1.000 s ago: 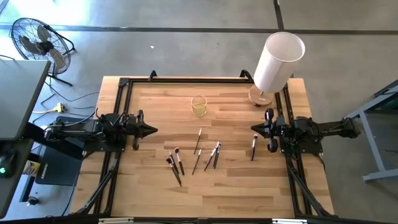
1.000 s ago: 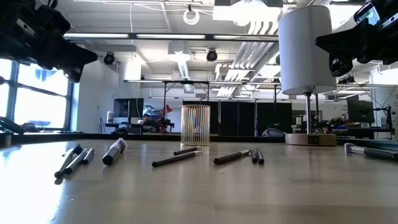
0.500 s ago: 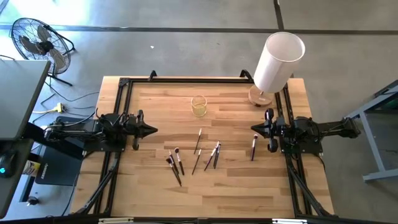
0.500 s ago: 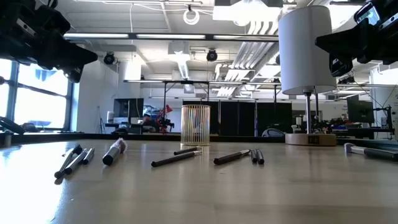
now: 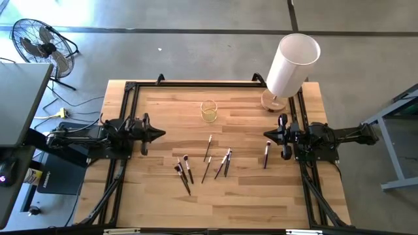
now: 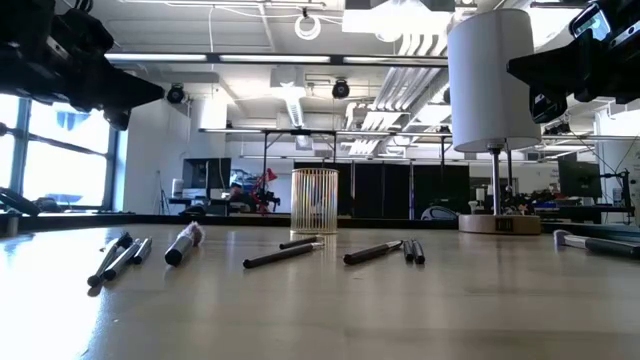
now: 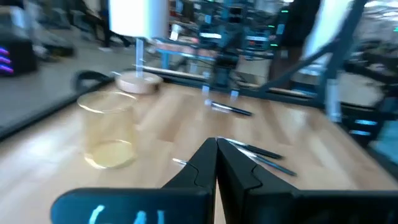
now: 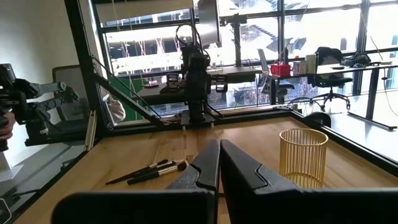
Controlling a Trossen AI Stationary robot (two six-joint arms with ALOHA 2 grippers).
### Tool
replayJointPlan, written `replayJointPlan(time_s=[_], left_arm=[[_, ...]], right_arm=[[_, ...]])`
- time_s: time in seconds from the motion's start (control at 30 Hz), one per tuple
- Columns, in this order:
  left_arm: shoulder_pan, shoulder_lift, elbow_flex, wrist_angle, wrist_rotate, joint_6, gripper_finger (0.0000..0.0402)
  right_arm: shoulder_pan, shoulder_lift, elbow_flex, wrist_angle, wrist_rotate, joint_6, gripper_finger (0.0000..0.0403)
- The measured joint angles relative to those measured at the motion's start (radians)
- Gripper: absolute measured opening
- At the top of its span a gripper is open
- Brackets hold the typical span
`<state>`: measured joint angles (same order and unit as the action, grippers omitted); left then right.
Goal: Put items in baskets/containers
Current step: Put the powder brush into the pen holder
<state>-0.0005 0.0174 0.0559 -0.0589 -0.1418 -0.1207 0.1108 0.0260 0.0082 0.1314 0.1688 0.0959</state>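
Several thin brushes (image 5: 206,163) lie flat on the wooden table around its middle. One brush (image 5: 267,154) lies apart from the rest, close in front of my right gripper. The gold wire basket (image 5: 208,111) stands upright, with nothing in it, toward the far edge. It also shows in the low view (image 6: 314,200) and in both wrist views (image 7: 109,130) (image 8: 303,155). My left gripper (image 5: 162,134) is shut and empty above the table's left side, its fingers (image 7: 205,165) pointing at the middle. My right gripper (image 5: 266,135) is shut and empty above the right side, its fingers (image 8: 208,158) also pointing at the middle.
A tall white cylinder (image 5: 290,62) stands on a round wooden base (image 5: 272,101) at the far right corner. Black frame rails (image 5: 127,117) run along the table's left, right and far edges. A fan (image 5: 38,42) stands on the floor beyond the far left corner.
My left gripper has shifted a little toward the table's far edge and middle, staying shut. The brushes and the basket lie as before.
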Motion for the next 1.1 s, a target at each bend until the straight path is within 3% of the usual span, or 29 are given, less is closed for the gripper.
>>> replayJointPlan(time_s=[0.13,0.23,0.37,0.53,0.67,0.83,0.97,1.1], left_arm=[[0.000,0.007,0.000,0.019,-0.114,0.049,0.0002],[0.000,0.093,0.009,0.114,-0.161,0.101,0.0001],[0.000,0.328,0.114,0.129,-0.285,0.169,0.0001],[0.000,0.671,0.373,0.093,-0.377,0.146,0.0000],[0.000,0.921,0.648,-0.131,-0.438,-0.114,0.0000],[0.000,1.180,1.012,-0.607,-0.459,-0.599,0.0000],[0.000,1.355,1.216,-0.912,-0.343,-0.951,0.0000],[-0.032,1.487,1.293,-1.078,-0.269,-1.217,0.0001]], right_arm=[[0.000,0.000,0.000,0.000,0.000,0.000,0.0007],[0.000,0.000,0.000,0.000,0.000,0.000,0.0005],[0.000,0.000,0.000,0.000,0.000,0.000,0.0005],[0.000,0.000,0.000,0.000,0.000,0.000,0.0003],[0.000,0.000,0.000,0.000,0.000,0.000,0.0004],[0.000,0.000,0.000,0.000,0.000,0.000,0.0008],[0.000,0.000,0.000,0.000,0.000,0.000,0.0007],[0.000,0.000,0.000,0.000,0.000,0.000,0.0009]])
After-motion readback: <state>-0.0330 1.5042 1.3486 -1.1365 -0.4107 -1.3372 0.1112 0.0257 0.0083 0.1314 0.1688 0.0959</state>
